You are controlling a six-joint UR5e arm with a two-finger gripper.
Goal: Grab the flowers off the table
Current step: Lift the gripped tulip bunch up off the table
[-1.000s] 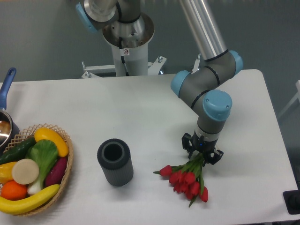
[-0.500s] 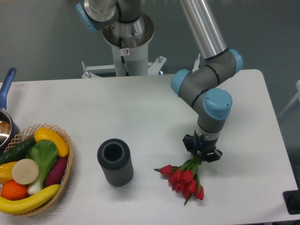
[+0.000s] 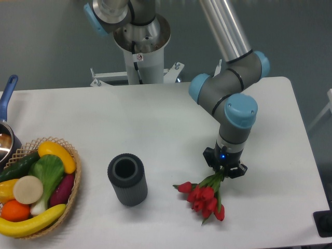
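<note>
Currently jaws (image 3: 224, 170) pinched shut on tulip bunch (image 3: 203, 194) stems; buds droop near bench (image 3: 155, 124). Risk: thin stems slipping free during lift.

The flowers (image 3: 203, 196) are red with green stems. The surface (image 3: 155, 124) is plain white. The cup (image 3: 127, 179) is dark grey. The basket (image 3: 72, 192) is tan.

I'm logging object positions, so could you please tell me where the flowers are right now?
The flowers are at the table's front right, stems in the gripper, right of the dark cylinder.
</note>
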